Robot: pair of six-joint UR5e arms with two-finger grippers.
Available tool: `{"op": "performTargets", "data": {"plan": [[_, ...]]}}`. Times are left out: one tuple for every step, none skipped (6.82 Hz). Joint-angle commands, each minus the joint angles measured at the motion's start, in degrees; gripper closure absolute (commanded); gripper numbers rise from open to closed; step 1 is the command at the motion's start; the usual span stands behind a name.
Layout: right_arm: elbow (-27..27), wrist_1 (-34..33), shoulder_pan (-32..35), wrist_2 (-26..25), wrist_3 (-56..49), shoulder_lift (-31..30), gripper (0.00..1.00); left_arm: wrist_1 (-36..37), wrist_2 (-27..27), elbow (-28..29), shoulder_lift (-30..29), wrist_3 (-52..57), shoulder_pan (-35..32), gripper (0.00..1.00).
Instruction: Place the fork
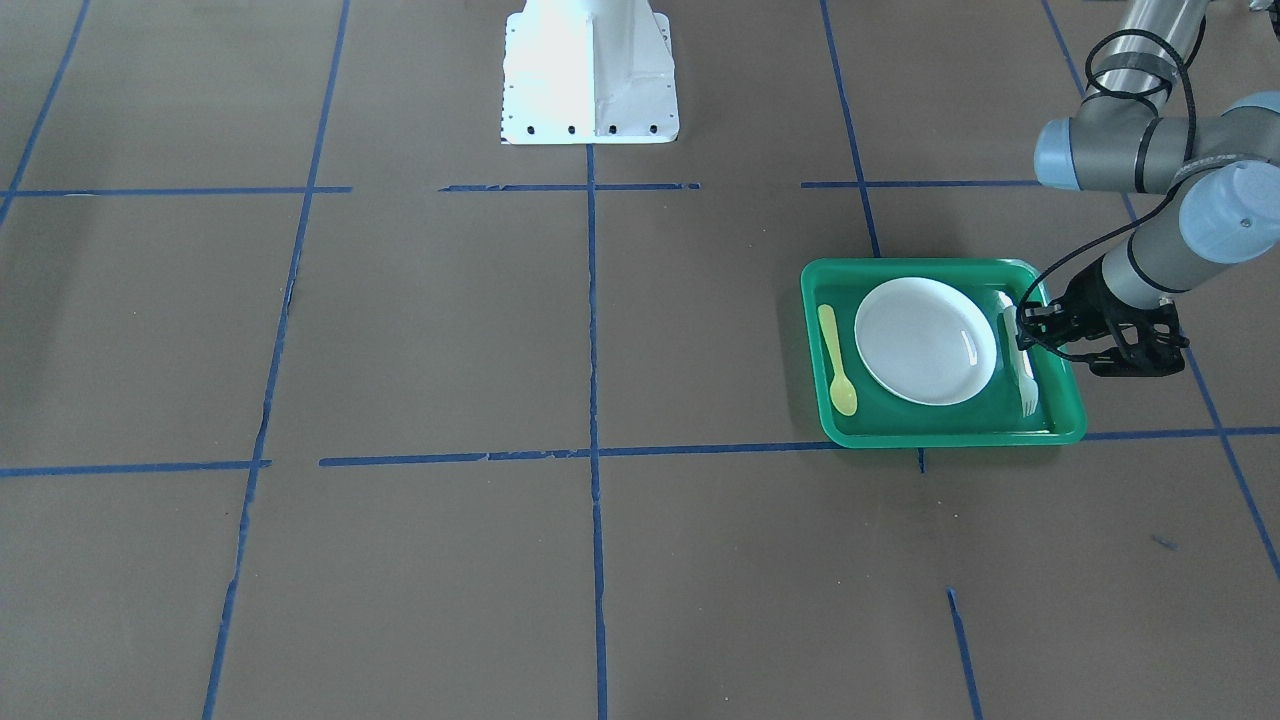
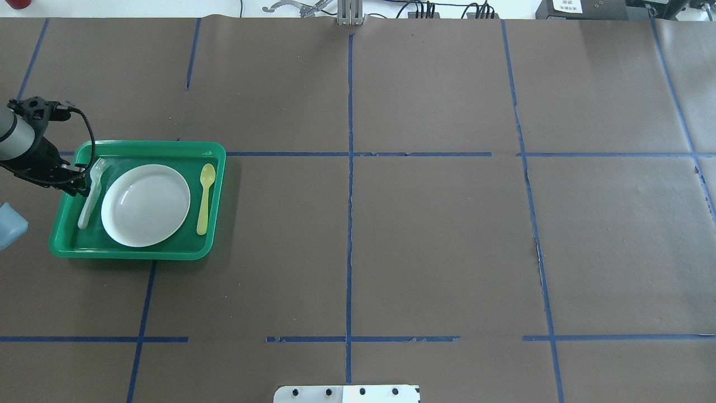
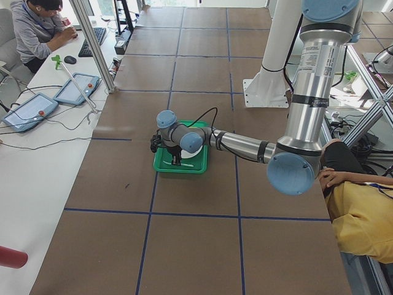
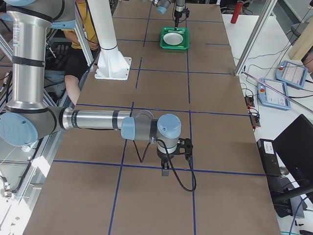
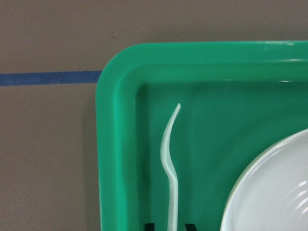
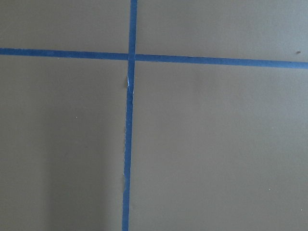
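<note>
The pale whitish fork (image 1: 1026, 385) lies in the green tray (image 1: 950, 437), along the tray's edge beside the white plate (image 1: 925, 340). It also shows in the overhead view (image 2: 89, 198) and the left wrist view (image 5: 169, 144). My left gripper (image 1: 1028, 330) is low over the fork's handle. In the left wrist view my left gripper (image 5: 169, 226) has its two fingertips on either side of the handle with a gap on each side, so it is open. My right gripper (image 4: 166, 172) hangs over bare table far from the tray; I cannot tell whether it is open or shut.
A yellow spoon (image 1: 835, 360) lies in the tray on the plate's other side. The robot's white base (image 1: 590, 75) stands at the table's middle edge. Blue tape lines cross the brown table. Operators sit beside the table in the side views.
</note>
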Motion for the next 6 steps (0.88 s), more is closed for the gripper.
{"op": "performTargets", "data": {"plan": [[0.0,0.0,0.0,0.0,-0.1,0.0,0.00,-0.1,0.1,-0.3,-0.2,0.4,-0.5,0.18],[0.0,0.0,0.0,0.0,-0.1,0.0,0.00,0.0,0.1,-0.6,-0.2,0.5,-3.1,0.18],[0.0,0.0,0.0,0.0,0.0,0.0,0.00,0.1,-0.1,-0.5,-0.2,5.1,-7.5,0.18],[0.0,0.0,0.0,0.0,-0.1,0.0,0.00,2.7,-0.2,-0.1,-0.2,13.0,-12.6,0.18],[0.0,0.0,0.0,0.0,-0.1,0.0,0.00,7.9,-0.1,-0.1,-0.2,22.0,-16.7,0.18],[0.0,0.0,0.0,0.0,-0.1,0.0,0.00,12.1,-0.1,-0.2,-0.2,29.6,-22.0,0.18]]}}
